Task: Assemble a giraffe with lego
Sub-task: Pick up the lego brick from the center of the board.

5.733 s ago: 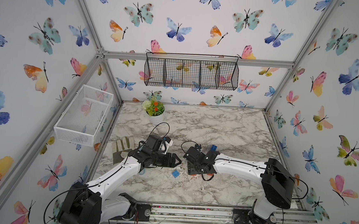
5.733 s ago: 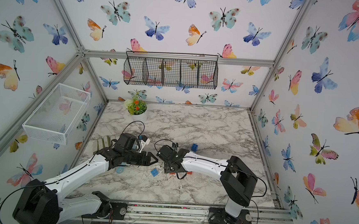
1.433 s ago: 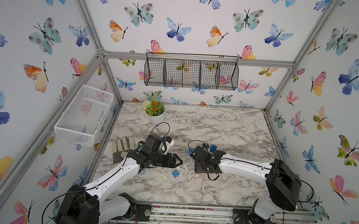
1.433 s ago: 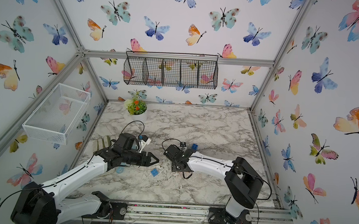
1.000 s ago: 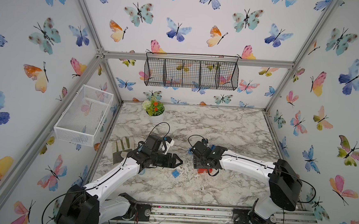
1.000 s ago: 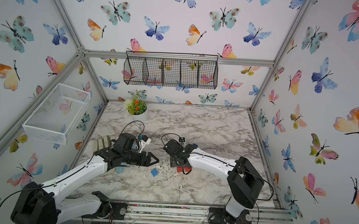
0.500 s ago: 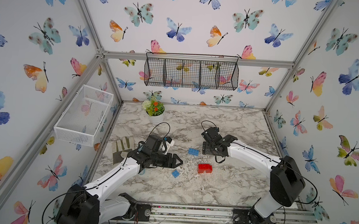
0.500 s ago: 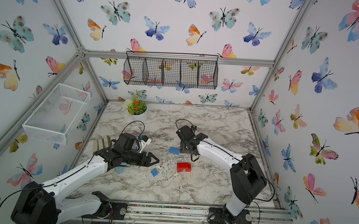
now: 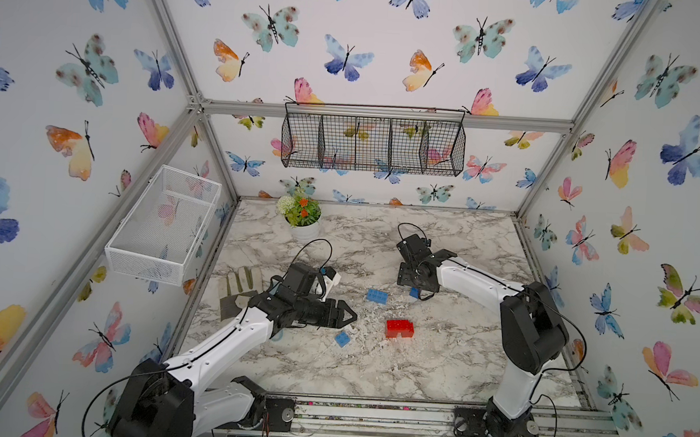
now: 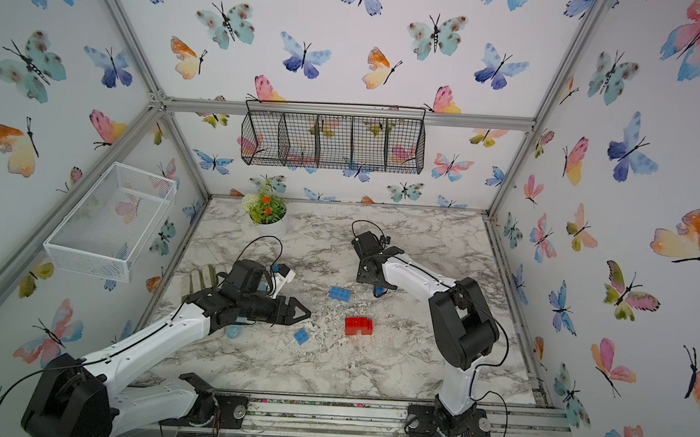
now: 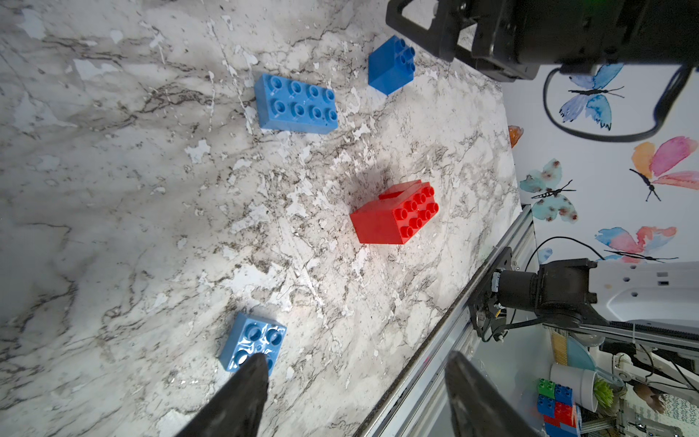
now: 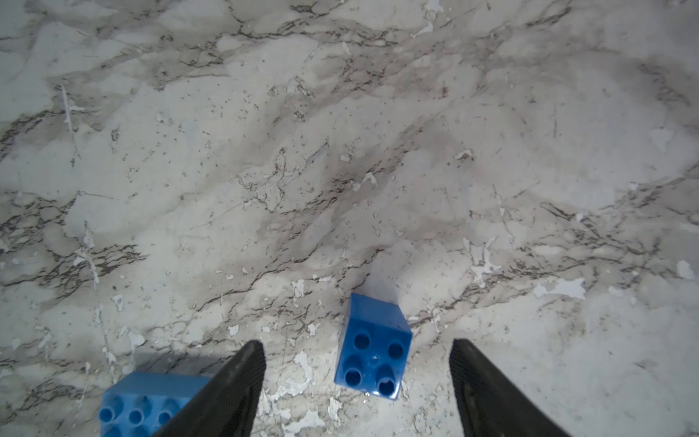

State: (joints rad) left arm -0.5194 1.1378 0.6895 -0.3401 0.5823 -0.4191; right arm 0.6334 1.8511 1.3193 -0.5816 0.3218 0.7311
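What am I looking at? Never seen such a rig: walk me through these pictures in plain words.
Two white robot arms reach over a marble table inside a booth with butterfly walls. Two pictures look down from overhead and are almost alike. The two close-ups come from a camera on each arm's wrist, looking past its black jaws. On the table lie toy bricks: a red block, a blue oblong brick, a pale blue square brick and a dark blue square brick. A flower pot and a glove sit further off. Nothing is held. The left arm has its jaws open near the pale blue square brick. The right arm has its jaws open over the dark blue square brick, and they do not touch it.
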